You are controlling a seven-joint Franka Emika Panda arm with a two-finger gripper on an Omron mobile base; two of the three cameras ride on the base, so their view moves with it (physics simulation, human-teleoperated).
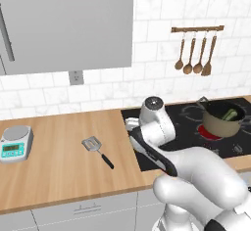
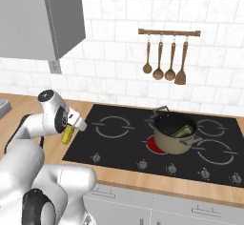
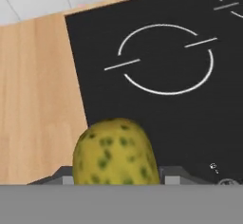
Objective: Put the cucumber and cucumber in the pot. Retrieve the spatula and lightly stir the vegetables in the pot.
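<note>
My gripper [image 2: 71,127] is shut on the yellow-green cucumber [image 2: 67,134], which hangs just above the left edge of the black hob. Up close, this speckled cucumber [image 3: 114,152] stands between the two fingertips of the gripper [image 3: 116,176]. The tan pot [image 1: 223,122] sits on a glowing red burner in the middle of the hob, well to the right of the gripper. Inside the pot [image 2: 175,134] lies the dark green cucumber [image 2: 184,131]. The spatula [image 1: 93,145], with its slotted metal head and black handle, lies on the wooden counter to the left of the arm.
A digital scale [image 1: 15,144] stands at the counter's far left. Wooden spoons and a turner [image 2: 164,59] hang on a wall rail above the hob [image 2: 124,143]. A grey wall cabinet [image 1: 68,24] hangs over the counter.
</note>
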